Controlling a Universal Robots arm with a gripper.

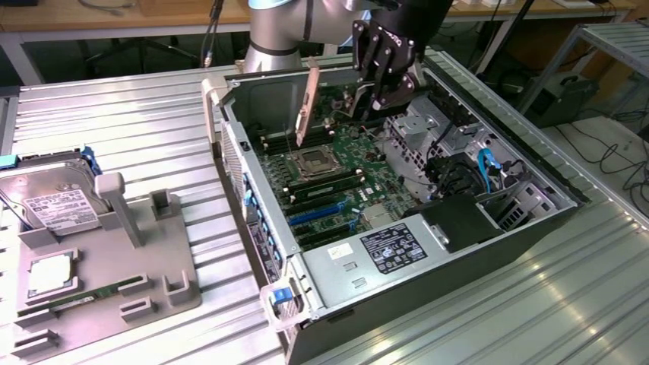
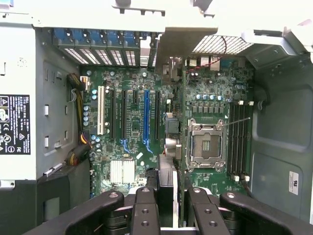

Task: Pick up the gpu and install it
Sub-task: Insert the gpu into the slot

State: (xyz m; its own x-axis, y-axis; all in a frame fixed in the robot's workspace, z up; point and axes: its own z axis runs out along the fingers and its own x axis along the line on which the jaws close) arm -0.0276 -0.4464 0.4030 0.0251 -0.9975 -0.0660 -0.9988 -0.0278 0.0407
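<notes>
Black bolted gripper (image 2: 171, 198) clamps thin flat dark gpu (image 1: 333, 87) edge-on.

Mostly bare metal and moulded plastic, little gloss anywhere.

Ribbed pale aluminium bench (image 1: 132, 114), brushed and dull in sheen; flat grey plastic parts holder (image 1: 102, 281), matt and smooth; boxy silver hard drive (image 1: 45, 176) in satin metal under a white paper label (image 1: 56, 211). Open dark computer case (image 1: 436, 308) of sheet metal, matt paint outside, bare grey and perforated within; green lacquered motherboard (image 1: 340, 179), faintly glossy, with a bright metal processor socket (image 2: 206, 144) and a long blue plastic expansion slot (image 2: 145, 115). Silver sheet-metal power supply box (image 1: 340, 277) bearing a printed black label (image 1: 390, 247). Thin dark matt gpu card (image 2: 165, 186) with a pale metal bracket strip (image 1: 307, 106); black matt fingers (image 2: 151, 218) dotted with shiny screw heads (image 2: 145, 211).
</notes>
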